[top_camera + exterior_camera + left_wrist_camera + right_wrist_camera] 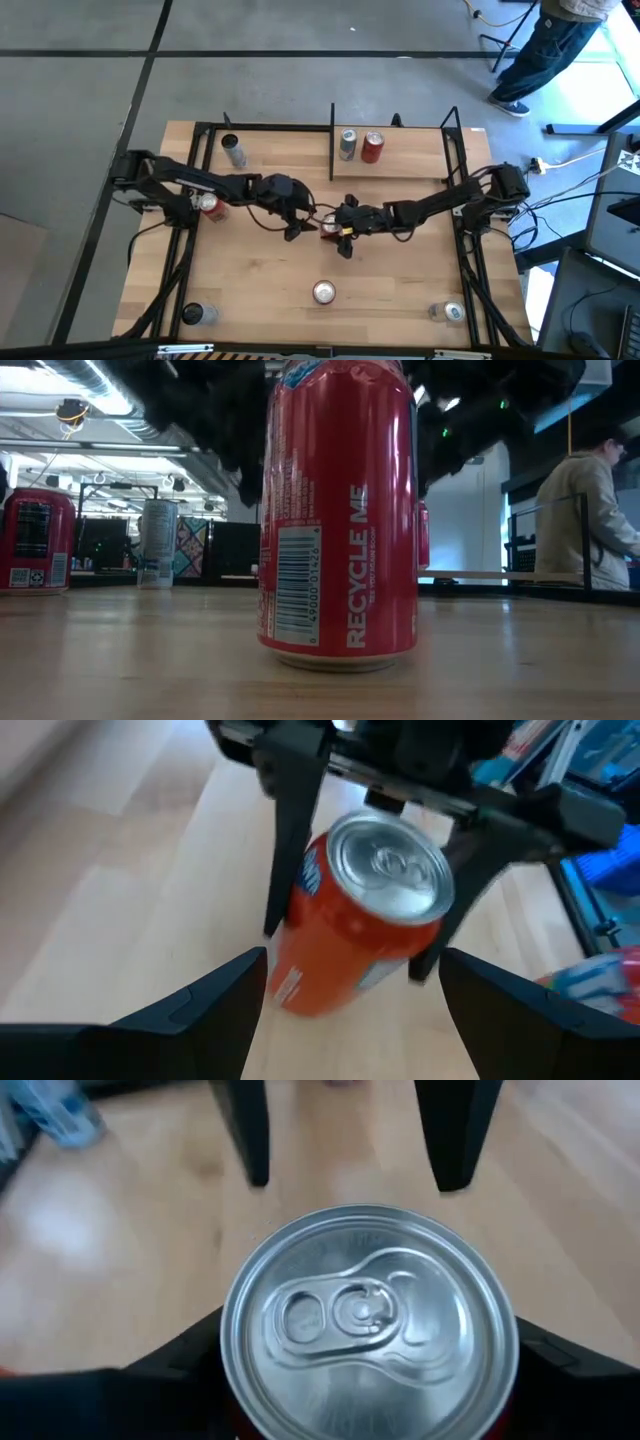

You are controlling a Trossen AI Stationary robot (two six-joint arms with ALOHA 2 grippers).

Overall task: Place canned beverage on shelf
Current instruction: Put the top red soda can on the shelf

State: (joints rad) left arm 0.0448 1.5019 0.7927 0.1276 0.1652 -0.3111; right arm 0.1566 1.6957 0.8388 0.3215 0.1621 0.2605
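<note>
The can between the two black tools is orange-red with a silver lid and white lettering. On the pale-wood shelf stand a silver-grey can and a red can. The bench is light wood, framed by black posts. The nearest can is red, with white "RECYCLE ME" print and a white barcode patch.

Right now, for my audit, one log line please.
right gripper: shut on red can | left gripper: open, facing it | shelf: silver can, second red can

orange can | tilted | between right claw fingers | left claw spread
</note>
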